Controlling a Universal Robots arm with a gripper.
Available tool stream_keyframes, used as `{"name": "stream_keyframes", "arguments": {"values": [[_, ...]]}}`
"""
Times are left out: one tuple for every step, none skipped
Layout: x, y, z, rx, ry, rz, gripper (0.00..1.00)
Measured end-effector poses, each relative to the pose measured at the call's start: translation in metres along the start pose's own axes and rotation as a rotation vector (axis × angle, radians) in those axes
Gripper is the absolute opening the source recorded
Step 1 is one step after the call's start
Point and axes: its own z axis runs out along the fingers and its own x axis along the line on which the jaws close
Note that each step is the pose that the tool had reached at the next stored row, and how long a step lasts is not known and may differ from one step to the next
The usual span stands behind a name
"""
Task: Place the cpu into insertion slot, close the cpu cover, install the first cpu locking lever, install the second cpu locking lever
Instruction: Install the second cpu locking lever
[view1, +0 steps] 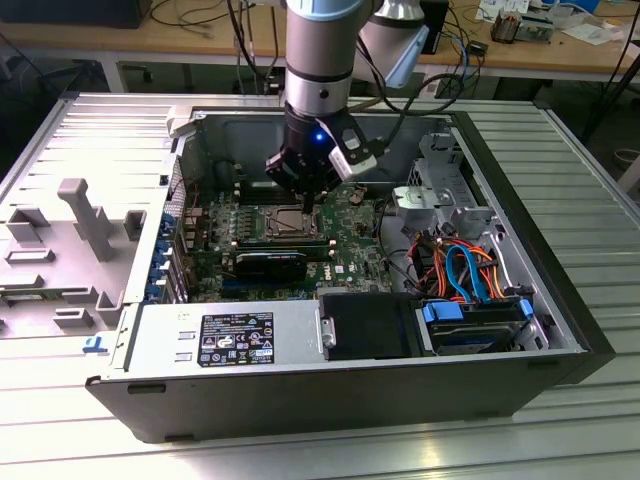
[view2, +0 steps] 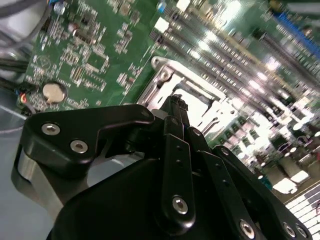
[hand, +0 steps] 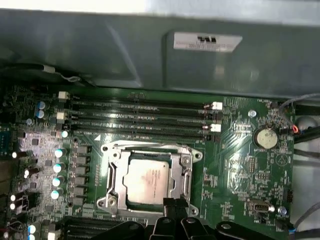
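The small flat square silver-grey cpu (hand: 148, 180) lies seated in the insertion slot (hand: 116, 170), a square socket recess on the green motherboard (hand: 240, 160), with the thin silvery metal cpu cover (hand: 186, 170) closed down around it as a frame. The black gripper (hand: 172, 206) hangs over the socket's edge, its fingers (view2: 175, 107) clenched together with nothing between them. In the exterior view the gripper (view1: 312, 195) stands inside the open computer case (view1: 560, 300).
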Motion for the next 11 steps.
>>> {"name": "stream_keyframes", "arguments": {"values": [[0.0003,-0.0058,0.0005,-0.0003,0.0001,0.000,0.11],[0.0004,-0.0081,0.0008,-0.0015,-0.0001,0.000,0.11],[0.0006,-0.0111,0.0010,-0.0028,-0.0002,0.000,0.11],[0.0009,-0.0150,0.0012,-0.0060,-0.0004,0.000,0.11],[0.0011,-0.0170,0.0013,-0.0116,-0.0008,0.000,0.11],[0.0013,-0.0200,0.0014,-0.0257,-0.0018,0.000,0.11],[0.0014,-0.0217,0.0014,-0.0379,-0.0027,0.000,0.11],[0.0016,-0.0240,0.0014,-0.0601,-0.0045,-0.001,0.11],[0.0017,-0.0255,0.0014,-0.0745,-0.0055,-0.001,0.11],[0.0019,-0.0279,0.0013,-0.0931,-0.0068,-0.001,0.11],[0.0020,-0.0295,0.0013,-0.1056,-0.0078,-0.002,0.11]]}}
